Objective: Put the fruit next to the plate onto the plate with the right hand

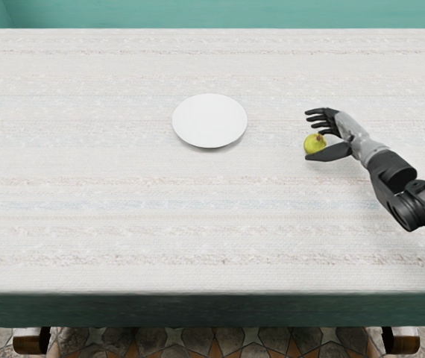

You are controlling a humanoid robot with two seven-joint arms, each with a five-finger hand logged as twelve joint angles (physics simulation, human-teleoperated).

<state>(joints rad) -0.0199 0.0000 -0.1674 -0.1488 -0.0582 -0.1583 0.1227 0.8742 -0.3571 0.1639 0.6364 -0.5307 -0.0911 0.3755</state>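
In the head view, a wide worktop with a pale woven cloth fills almost the whole picture. A white round plate lies on it, a little far of the middle, and nothing lies on the plate.

The fruit, small and yellow-green with a reddish spot on top, sits on the cloth to the right of the plate, clearly apart from it.

The right arm comes in from the right edge and reaches to the left. The right hand is just beside the fruit, on its right side. The fingers are spread over the far side of the fruit and the thumb stretches along its near side. The hand is not closed around the fruit. Whether the thumb touches the fruit, I cannot tell.
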